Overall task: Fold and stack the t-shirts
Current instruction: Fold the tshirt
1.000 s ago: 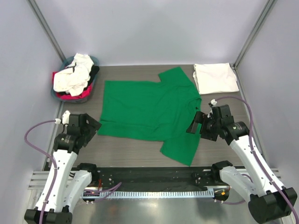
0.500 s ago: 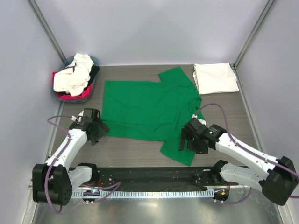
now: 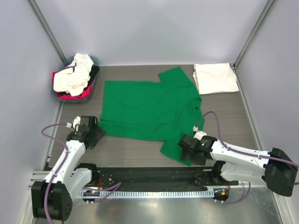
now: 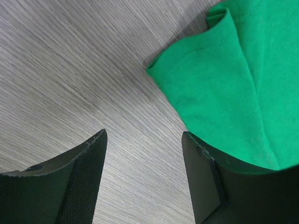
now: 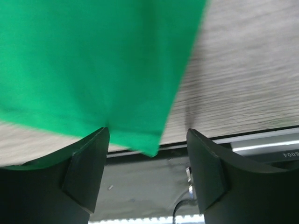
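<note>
A bright green t-shirt [image 3: 149, 109] lies spread flat mid-table, one sleeve pointing to the near edge. My left gripper [image 3: 96, 134] hovers at its near left corner, open. In the left wrist view that gripper [image 4: 144, 133] has bare table between its fingers, the green corner [image 4: 224, 84] just beyond the right finger. My right gripper [image 3: 188, 148] is at the near sleeve's tip, open. In the right wrist view the blurred sleeve corner [image 5: 140, 116] hangs between its fingers [image 5: 88, 158]. A folded white t-shirt [image 3: 215, 78] lies at the back right.
A round grey-blue basket [image 3: 79, 99] at the back left holds crumpled white [image 3: 74, 77], pink-red [image 3: 70, 95] and black [image 3: 95, 72] shirts. A black rail [image 3: 149, 175] runs along the table's near edge, right under the right gripper. Grey walls and metal posts close in the sides.
Both arms dropped toward the table. The left gripper came straight down by the shirt's near left corner, the right one swung left and nearer to the sleeve tip. Both pairs of jaws narrowed a little.
</note>
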